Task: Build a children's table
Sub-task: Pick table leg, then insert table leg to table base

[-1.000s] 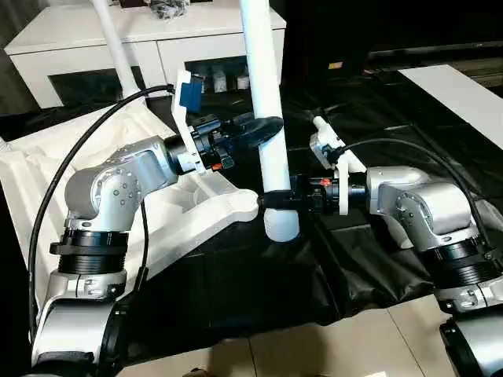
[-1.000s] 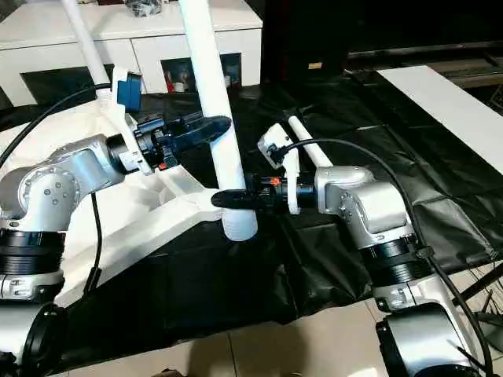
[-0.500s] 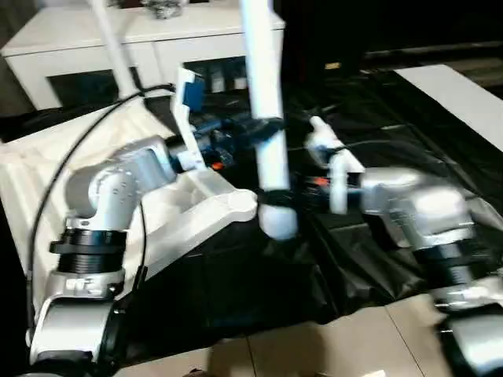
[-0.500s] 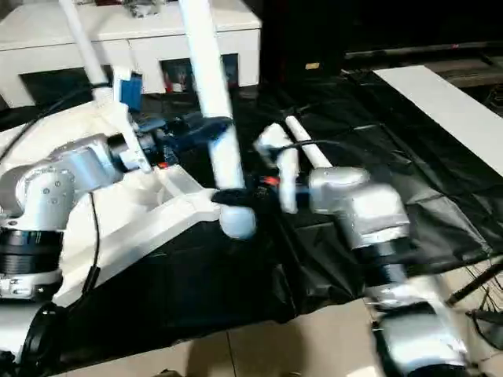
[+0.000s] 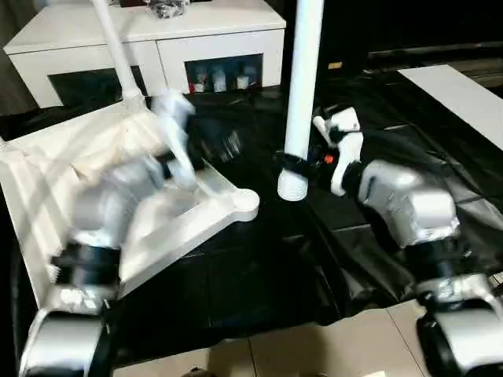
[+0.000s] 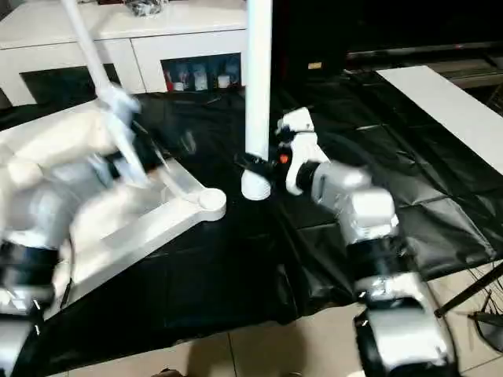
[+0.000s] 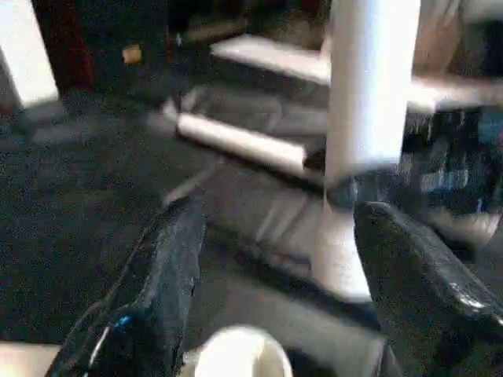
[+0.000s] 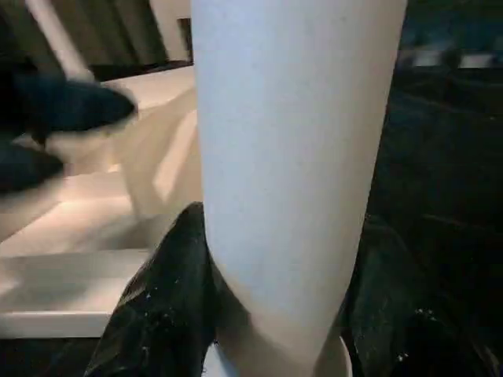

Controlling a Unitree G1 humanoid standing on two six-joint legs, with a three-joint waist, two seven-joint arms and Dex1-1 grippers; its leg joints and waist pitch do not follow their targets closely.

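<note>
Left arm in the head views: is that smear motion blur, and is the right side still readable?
Left eye view: the left arm is smeared by motion; the right gripper on the leg reads better. Left wrist view: soft, but its open fingers are discernible. Right wrist view: the leg is close and soft.

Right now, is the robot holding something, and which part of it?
Yes. The right gripper grips the long white tubular leg near its lower end, holding it upright. The left gripper is open, holding nothing.

Silver forearms (image 5: 405, 206) — black ribbed wrists, black claw fingers (image 7: 157, 290).
</note>
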